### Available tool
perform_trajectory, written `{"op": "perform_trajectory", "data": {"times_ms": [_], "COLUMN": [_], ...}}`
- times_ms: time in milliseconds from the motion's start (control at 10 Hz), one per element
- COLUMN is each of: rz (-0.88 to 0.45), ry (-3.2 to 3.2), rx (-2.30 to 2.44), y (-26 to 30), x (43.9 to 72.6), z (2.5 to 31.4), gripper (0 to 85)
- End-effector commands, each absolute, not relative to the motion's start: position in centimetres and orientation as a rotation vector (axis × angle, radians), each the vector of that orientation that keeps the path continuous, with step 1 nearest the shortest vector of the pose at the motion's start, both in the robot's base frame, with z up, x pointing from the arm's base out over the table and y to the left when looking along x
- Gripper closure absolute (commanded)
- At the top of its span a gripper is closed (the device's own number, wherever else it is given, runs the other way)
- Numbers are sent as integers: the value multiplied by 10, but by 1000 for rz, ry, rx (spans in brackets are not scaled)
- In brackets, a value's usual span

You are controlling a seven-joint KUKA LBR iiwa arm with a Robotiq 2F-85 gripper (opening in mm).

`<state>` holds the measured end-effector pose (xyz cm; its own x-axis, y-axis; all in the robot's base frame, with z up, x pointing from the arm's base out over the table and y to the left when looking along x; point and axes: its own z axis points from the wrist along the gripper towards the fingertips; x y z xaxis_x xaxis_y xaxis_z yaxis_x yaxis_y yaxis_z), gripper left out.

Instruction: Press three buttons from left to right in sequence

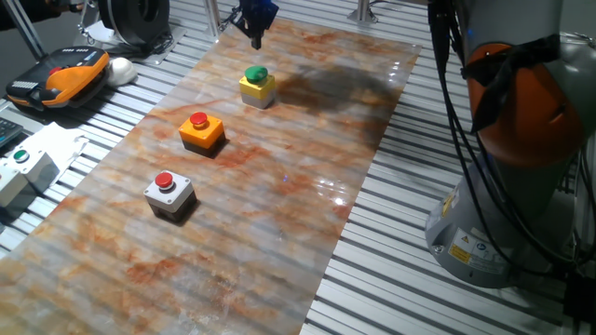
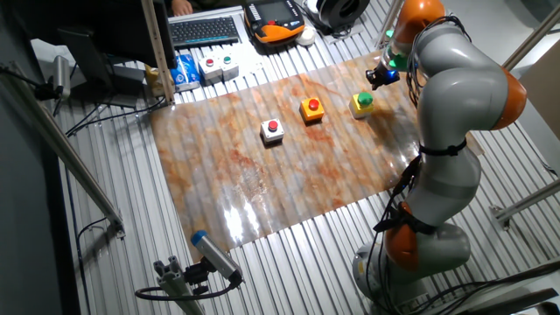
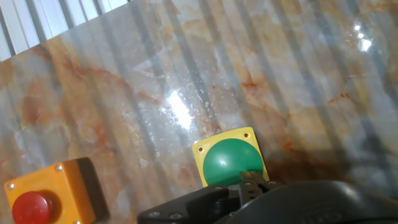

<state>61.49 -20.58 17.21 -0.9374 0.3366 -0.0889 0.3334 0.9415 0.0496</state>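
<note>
We see a big robot arm (image 2: 455, 96), grey with orange joints, bending over the far end of a shiny marbled mat (image 1: 279, 205); the mat lies on a table of metal slats (image 1: 438, 307), and bare slats show along its sides. Most of the mat is open, with lots of free room in the middle and at the near end. By the mat's edge sits a white box (image 2: 219, 67) with small buttons, next to a keyboard (image 2: 204, 31).

Three little button boxes stand on the mat in a slanted row, well apart: the grey box (image 1: 169, 194) with a red cap, the orange box (image 1: 202, 131) with a red cap, then the yellow box (image 1: 257, 86) with a green cap, which is closest to the mat's far edge.

The gripper (image 1: 255, 20) hangs above and just behind the yellow box, not touching it; in the hand view the green cap sits right by the dark fingertips (image 3: 252, 183). The fingers are closed, with nothing between them.
</note>
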Motion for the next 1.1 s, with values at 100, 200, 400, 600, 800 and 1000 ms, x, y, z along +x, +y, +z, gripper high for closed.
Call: {"op": "perform_trajectory", "data": {"times_ms": [100, 200, 400, 600, 800, 1000], "rz": [53, 55, 57, 65, 64, 61], "ry": [2997, 2997, 2994, 2990, 2986, 2985], "rx": [518, 518, 519, 521, 520, 515], "y": [-206, -206, -205, -205, -205, -205], "x": [617, 617, 619, 621, 622, 620], "z": [167, 165, 161, 154, 150, 150], "gripper": [850, 850, 850, 850, 850, 850]}}
